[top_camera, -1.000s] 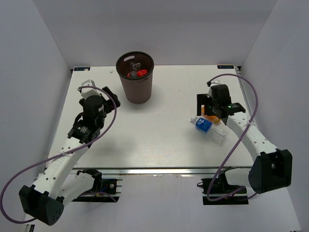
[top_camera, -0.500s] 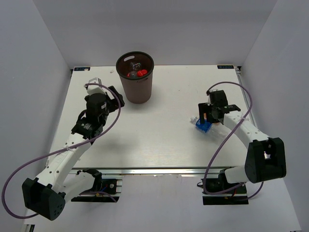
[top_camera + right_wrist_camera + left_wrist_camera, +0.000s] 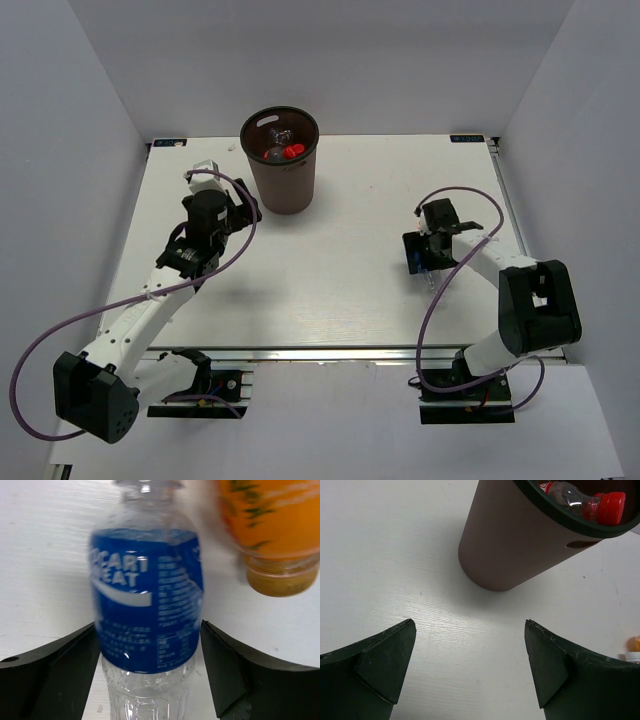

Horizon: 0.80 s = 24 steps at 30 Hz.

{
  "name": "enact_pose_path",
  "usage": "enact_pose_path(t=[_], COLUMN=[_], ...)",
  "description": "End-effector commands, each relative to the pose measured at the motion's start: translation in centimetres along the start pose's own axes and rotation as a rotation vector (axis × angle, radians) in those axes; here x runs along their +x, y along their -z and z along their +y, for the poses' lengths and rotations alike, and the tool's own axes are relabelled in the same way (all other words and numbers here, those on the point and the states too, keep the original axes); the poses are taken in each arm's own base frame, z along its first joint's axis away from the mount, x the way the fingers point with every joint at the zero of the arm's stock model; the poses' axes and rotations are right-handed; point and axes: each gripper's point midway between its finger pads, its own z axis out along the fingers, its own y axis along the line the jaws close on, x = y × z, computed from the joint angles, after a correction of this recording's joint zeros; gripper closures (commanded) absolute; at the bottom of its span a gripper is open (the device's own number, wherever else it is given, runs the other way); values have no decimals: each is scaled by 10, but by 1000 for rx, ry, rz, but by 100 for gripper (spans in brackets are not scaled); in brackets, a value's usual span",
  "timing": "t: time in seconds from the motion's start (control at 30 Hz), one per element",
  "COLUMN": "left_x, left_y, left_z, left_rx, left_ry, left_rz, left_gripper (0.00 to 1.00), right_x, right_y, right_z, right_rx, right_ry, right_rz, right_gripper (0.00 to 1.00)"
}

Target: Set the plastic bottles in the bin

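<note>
- Counting the plastic bottles in view: one clear bottle with a blue label [image 3: 147, 580] and one orange bottle [image 3: 270, 530] lie on the white surface [image 3: 330, 290]. At least one clear bottle with a red cap [image 3: 572, 497] lies inside the round dark brown plastic bin [image 3: 285, 185]. A second red patch shows in there, but how many bottles the bin holds cannot be told.
- Two arms are in view, each trailing a purple cable [image 3: 240, 250].
- The right end effector [image 3: 150, 630] is down over the blue-labelled bottle with its fingers spread wide, one on each side, and the label fills the gap between them.
- That bottle lies flat on the right half of the surface, toward the right edge. The orange bottle lies just beside it, apart from the fingers.
- The left end effector [image 3: 470, 625] is spread wide and holds nothing. It hangs over bare surface just left of the bin and faces its wall.
- The bin stands upright near the far edge, left of centre, with its mouth uncovered.
- Between the bin and the right end effector, the middle of the surface is open.
- White walls rise close along the left, far and right edges, and the arm bases sit at the near edge.
</note>
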Motion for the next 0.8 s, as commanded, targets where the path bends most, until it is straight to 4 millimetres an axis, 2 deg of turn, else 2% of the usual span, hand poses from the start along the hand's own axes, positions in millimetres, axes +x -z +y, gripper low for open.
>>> enact_pose_path(t=[0.0, 0.07, 0.17, 0.23, 0.27, 0.33, 0.4, 0.43, 0.47, 0.5, 0.53, 0.57, 0.6, 0.63, 0.67, 0.7, 0.73, 0.77], left_x=[-19, -21, -22, -24, -24, -25, -28, -29, -31, -32, -33, -37, -39, -39, -42, -42, -42, -42], left_y=[6, 6, 6, 8, 8, 12, 14, 15, 18, 19, 21, 25, 26, 28, 31, 32, 33, 36], left_z=[-8, -8, -7, -6, -4, -1, 1, 3, 6, 7, 9, 10, 13, 15, 16, 17, 18, 19], left_rx=[29, 27, 21, 14, 2, -3, -14, -20, -32, -40, -46, -52, -68, -75, -76, -78, -84, -82], left_ry=[10, 13, 17, 19, 20, 26, 34, 35, 45, 48, 51, 65, 74, 79, 90, 95, 103, 108], left_rz=[-47, -51, -51, -59, -59, -69, -80, -84, -94, -98, -100, -111, -125, -126, -135, -138, -137, -139], left_gripper=[2, 2, 2, 2, 2, 2, 2, 2, 2, 2, 2, 2, 2, 2, 2, 2, 2, 2], right_x=[-7, -11, -32, -64, -78, -127, -156, -184, -202, -214, -238, -260, -271, -289, -310, -319, -336, -354], right_y=[7, 12, 31, 56, 68, 115, 153, 186, 206, 217, 247, 261, 276, 304, 309, 320, 352, 345], right_z=[27, 37, 60, 76, 81, 104, 125, 133, 140, 154, 161, 172, 188, 196, 209, 222, 227, 238], right_rx=[-90, -118, -217, -273, -295, -408, -488, -516, -528, -548, -557, -572, -597, -620, -636, -660, -684, -700], right_ry=[59, 76, 94, 111, 118, 137, 182, 209, 228, 250, 260, 271, 287, 297, 305, 312, 295, 277], right_rz=[-49, -70, -139, -239, -285, -465, -588, -690, -762, -800, -896, -989, -1052, -1156, -1228, -1268, -1355, -1389], right_gripper=[19, 25, 39, 44, 53, 57, 57, 57, 57, 57, 57, 59, 61, 62, 62, 61, 61, 62])
